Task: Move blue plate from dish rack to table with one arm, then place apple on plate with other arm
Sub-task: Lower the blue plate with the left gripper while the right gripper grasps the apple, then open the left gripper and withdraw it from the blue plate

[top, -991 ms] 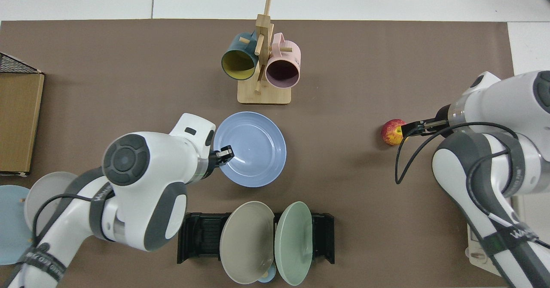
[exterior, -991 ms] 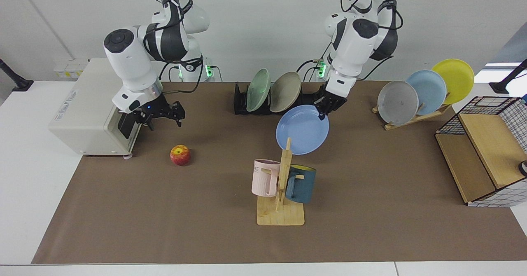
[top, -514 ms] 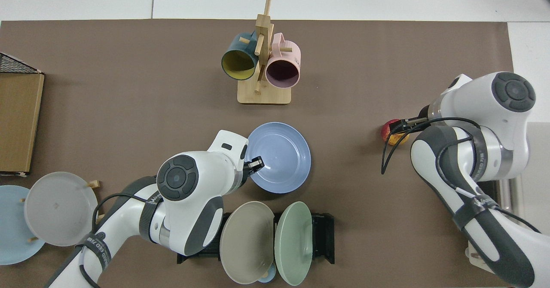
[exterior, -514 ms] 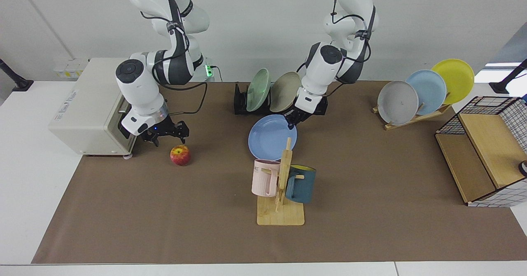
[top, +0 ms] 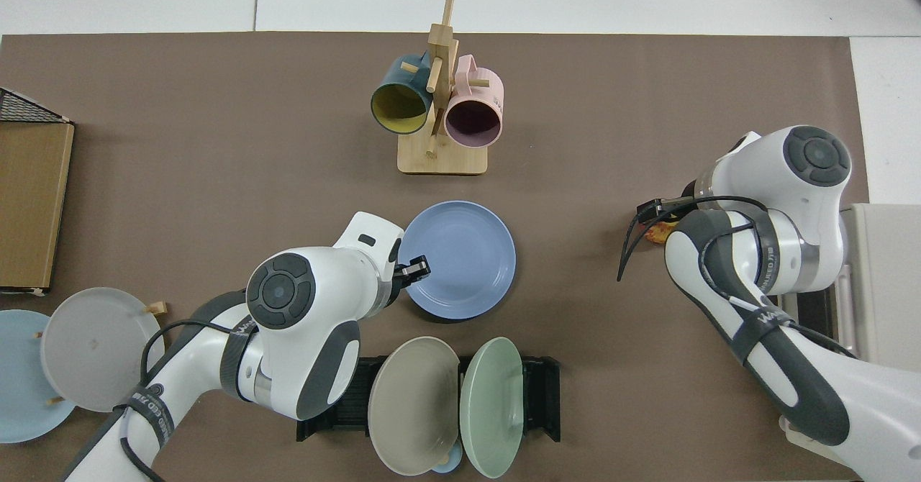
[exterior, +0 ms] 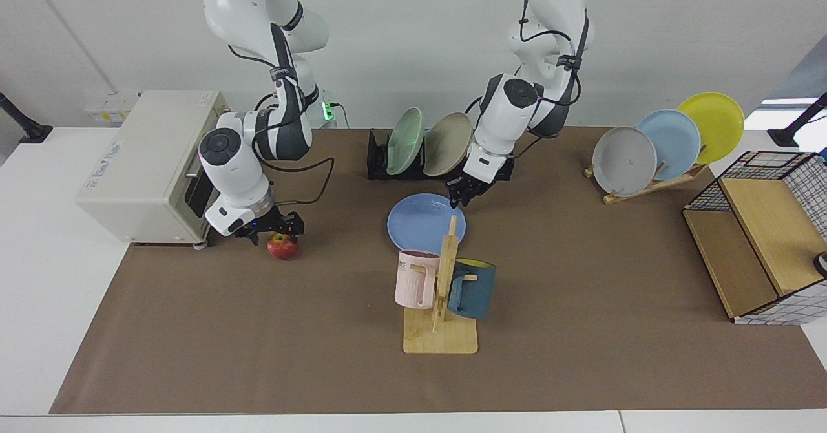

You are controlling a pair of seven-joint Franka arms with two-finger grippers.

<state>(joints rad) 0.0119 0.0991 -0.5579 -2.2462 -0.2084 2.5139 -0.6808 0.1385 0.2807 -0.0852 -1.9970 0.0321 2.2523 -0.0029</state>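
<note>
1. The table (exterior: 39,278) is a white top with a flat brown mat (exterior: 581,329) over most of it.
2. One blue plate (exterior: 423,223), round, shallow and matte, lies flat on the mat in front of the dish rack (exterior: 378,161) and just behind the mug tree (exterior: 442,291).
3. The dish rack is low, black and slotted. It holds two plates on edge: one pale green plate (exterior: 406,141) and one beige plate (exterior: 447,143).
4. One small round apple (exterior: 282,247), red with yellow patches, sits on the mat near the cream box-shaped appliance (exterior: 145,161).
5. The mug tree is light wood with pegs. It carries two mugs: one pink mug (exterior: 417,278) and one dark teal mug (exterior: 471,289).
6. A slanted wooden stand (exterior: 652,184) holds three plates: one grey plate (exterior: 623,160), one pale blue plate (exterior: 669,143) and one yellow plate (exterior: 711,126).
7. One wire basket with wooden panels (exterior: 762,252) stands at the table's end.
8. The left gripper (exterior: 460,195) hangs at the far rim of the blue plate. In the top view its fingers (top: 417,267) are slightly parted at the rim, released from it.
9. The right gripper (exterior: 278,227) is low over the apple with its fingers spread to either side; whether they touch the fruit cannot be told.
</note>
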